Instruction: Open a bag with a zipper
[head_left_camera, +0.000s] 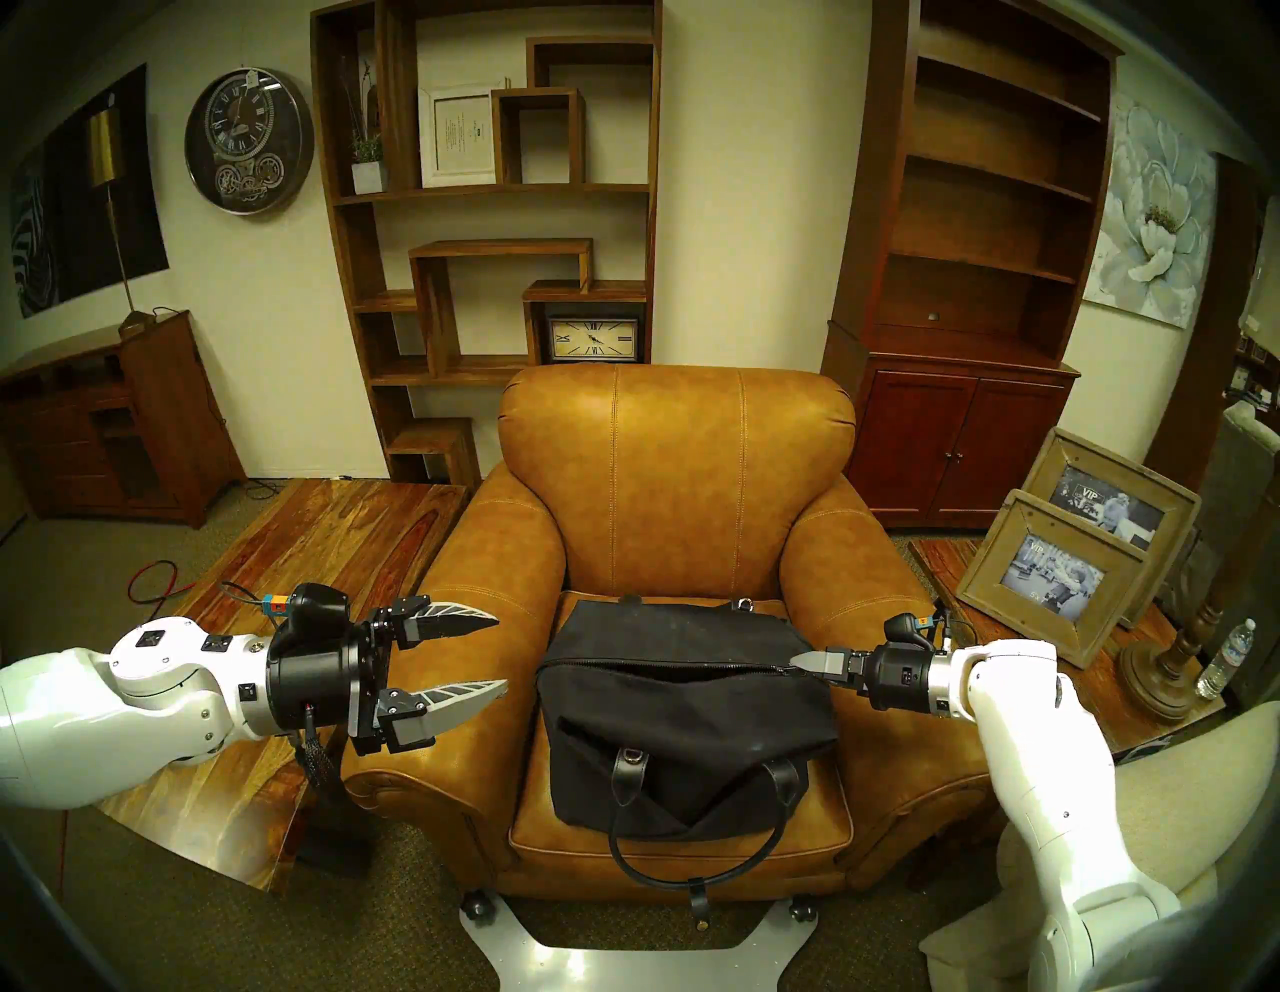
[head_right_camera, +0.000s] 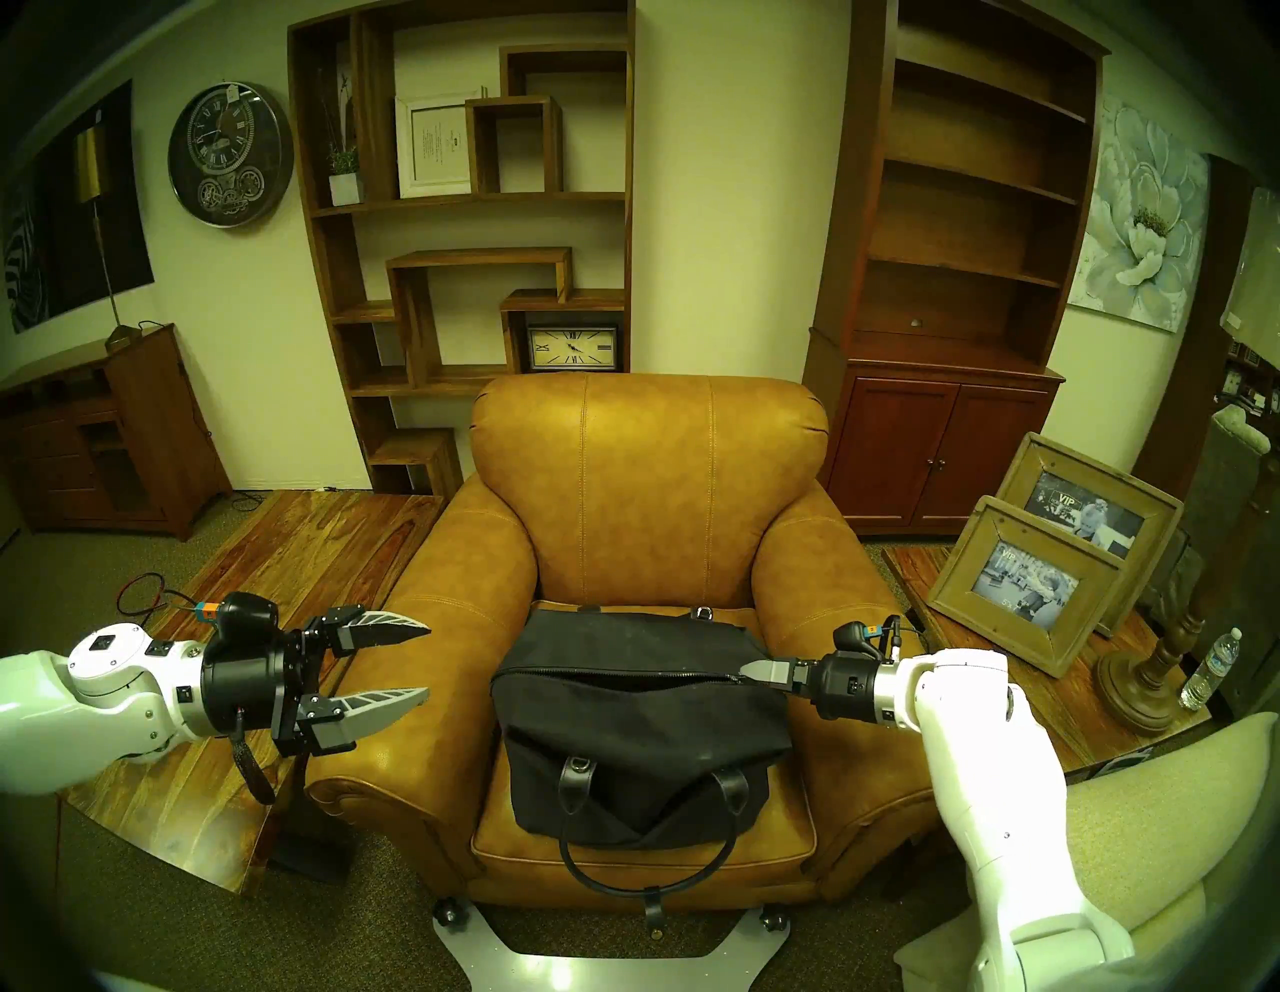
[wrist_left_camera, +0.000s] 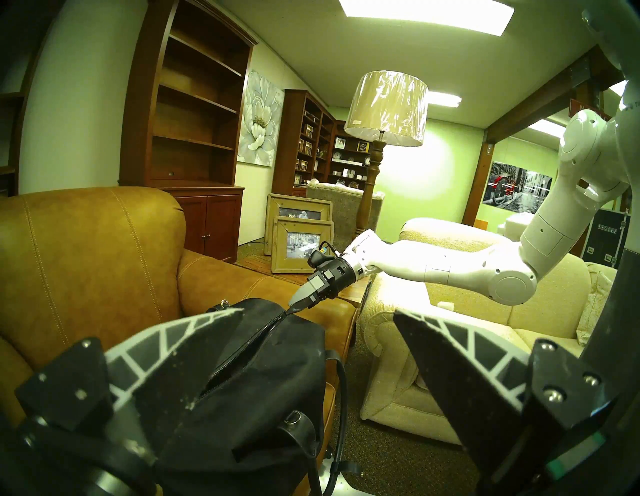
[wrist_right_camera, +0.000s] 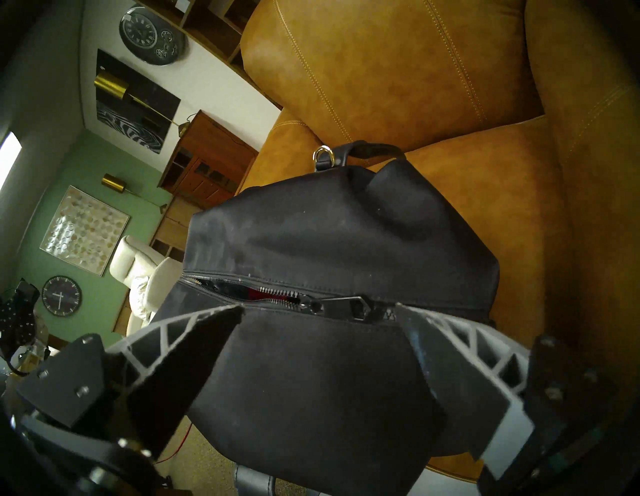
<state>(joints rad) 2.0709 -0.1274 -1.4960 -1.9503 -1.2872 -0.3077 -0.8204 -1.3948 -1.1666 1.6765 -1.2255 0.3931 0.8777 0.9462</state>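
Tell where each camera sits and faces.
Head stereo left: on the head, looking down at the bag on the armchair; left gripper and right gripper show.
Head stereo right: nearly the same.
Left wrist: faces across the bag toward the right gripper; own fingers show.
Right wrist: faces the zipper; own fingers show.
All share the bag.

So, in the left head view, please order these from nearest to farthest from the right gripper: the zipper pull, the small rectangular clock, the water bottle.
1. zipper pull: right at the right gripper, at the bag's right end.
2. water bottle: farther right, on the side table.
3. small rectangular clock: far back on the shelf, behind the armchair.
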